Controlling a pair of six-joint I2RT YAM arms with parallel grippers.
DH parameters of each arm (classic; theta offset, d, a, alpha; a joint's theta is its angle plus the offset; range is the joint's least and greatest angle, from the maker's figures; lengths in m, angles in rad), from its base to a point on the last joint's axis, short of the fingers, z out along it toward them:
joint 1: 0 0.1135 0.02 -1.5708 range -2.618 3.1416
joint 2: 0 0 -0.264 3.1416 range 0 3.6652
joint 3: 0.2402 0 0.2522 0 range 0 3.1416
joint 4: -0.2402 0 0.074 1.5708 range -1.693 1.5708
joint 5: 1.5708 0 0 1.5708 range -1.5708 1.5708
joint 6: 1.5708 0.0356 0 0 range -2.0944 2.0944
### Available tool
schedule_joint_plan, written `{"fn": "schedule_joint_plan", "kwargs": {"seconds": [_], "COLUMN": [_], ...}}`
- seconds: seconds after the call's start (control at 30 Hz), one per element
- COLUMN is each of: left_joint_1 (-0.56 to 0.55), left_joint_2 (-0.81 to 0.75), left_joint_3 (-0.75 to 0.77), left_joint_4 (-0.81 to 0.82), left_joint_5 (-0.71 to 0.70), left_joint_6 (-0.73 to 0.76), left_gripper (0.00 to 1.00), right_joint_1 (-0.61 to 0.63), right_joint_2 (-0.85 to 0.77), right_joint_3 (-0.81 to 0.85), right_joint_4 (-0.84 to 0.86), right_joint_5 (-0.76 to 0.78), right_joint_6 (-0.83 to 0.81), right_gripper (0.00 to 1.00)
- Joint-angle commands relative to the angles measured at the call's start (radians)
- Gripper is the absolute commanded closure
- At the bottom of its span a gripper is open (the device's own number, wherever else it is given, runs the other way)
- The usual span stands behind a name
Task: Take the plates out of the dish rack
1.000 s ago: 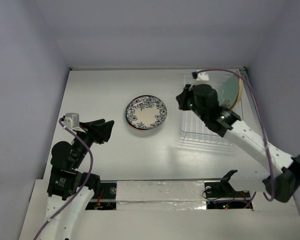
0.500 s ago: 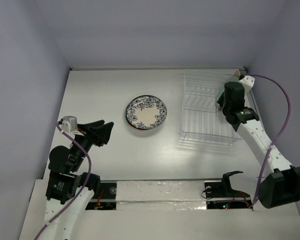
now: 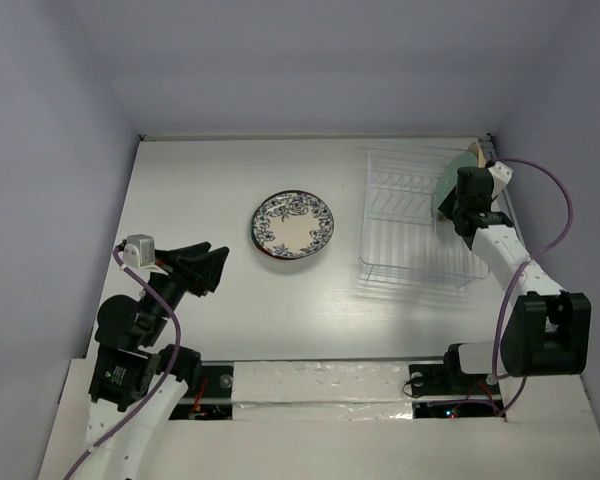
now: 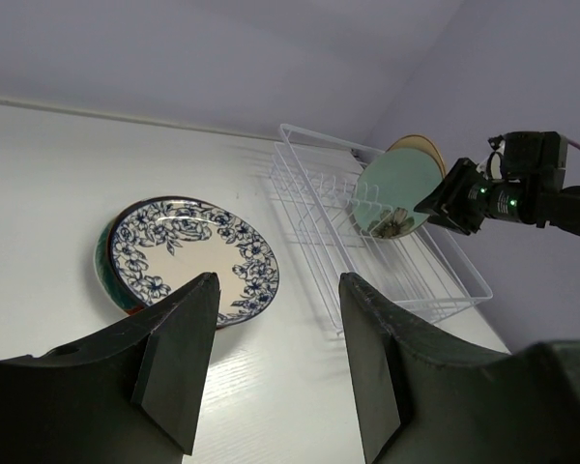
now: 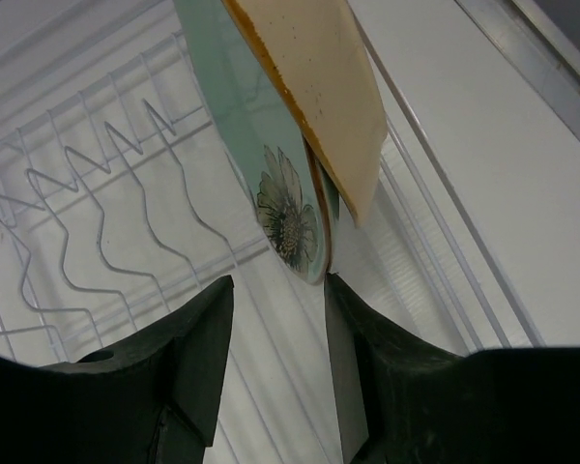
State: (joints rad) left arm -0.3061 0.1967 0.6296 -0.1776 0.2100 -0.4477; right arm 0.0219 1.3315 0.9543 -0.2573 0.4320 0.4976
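Observation:
The dish rack [image 3: 412, 220] stands at the right of the table. A pale green plate [image 3: 450, 181] with a dark flower and a tan plate [image 3: 472, 156] stand upright at its far right end. My right gripper [image 3: 454, 203] is open right at them. In the right wrist view the pale green plate [image 5: 261, 145] hangs just above the open gripper [image 5: 277, 319], its lower rim at my right fingertip [image 5: 340, 295], with the tan plate [image 5: 319, 87] partly in front of it. A white plate with blue flowers [image 3: 292, 224] lies on top of a stack at table centre. My left gripper [image 3: 205, 268] is open and empty.
The left wrist view shows the stack [image 4: 188, 256] with a dark teal rim under the top plate, the rack [image 4: 367, 251] and my right arm [image 4: 522, 184] beyond it. The rack's other slots [image 5: 97, 213] hold nothing. The back wall is close behind the rack.
My right arm has swung from over the rack's middle to its right side, and the gripper now sits at the upright plates. The left arm has barely moved.

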Motion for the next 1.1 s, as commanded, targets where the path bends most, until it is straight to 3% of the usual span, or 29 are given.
{"fn": "schedule_joint_plan", "kwargs": {"seconds": [0.0, 0.63, 1.03, 1.07], "left_joint_1": [-0.007, -0.007, -0.007, -0.007], "left_joint_2": [-0.011, 0.009, 0.009, 0.009], "left_joint_3": [-0.001, -0.002, 0.001, -0.001], "left_joint_4": [0.03, 0.03, 0.027, 0.026], "left_joint_5": [-0.006, -0.009, -0.014, -0.014], "left_joint_6": [-0.005, -0.005, -0.003, -0.002], "left_gripper": [0.5, 0.5, 0.5, 0.5], "right_joint_1": [-0.025, -0.063, -0.073, -0.073], "right_joint_2": [0.029, 0.142, 0.232, 0.23], "right_joint_3": [0.006, 0.089, 0.172, 0.17], "right_joint_4": [0.084, 0.069, -0.002, -0.002], "right_joint_5": [-0.041, -0.007, 0.034, 0.037], "right_joint_6": [0.018, 0.004, -0.011, -0.017], "right_gripper": [0.52, 0.53, 0.67, 0.75]}}
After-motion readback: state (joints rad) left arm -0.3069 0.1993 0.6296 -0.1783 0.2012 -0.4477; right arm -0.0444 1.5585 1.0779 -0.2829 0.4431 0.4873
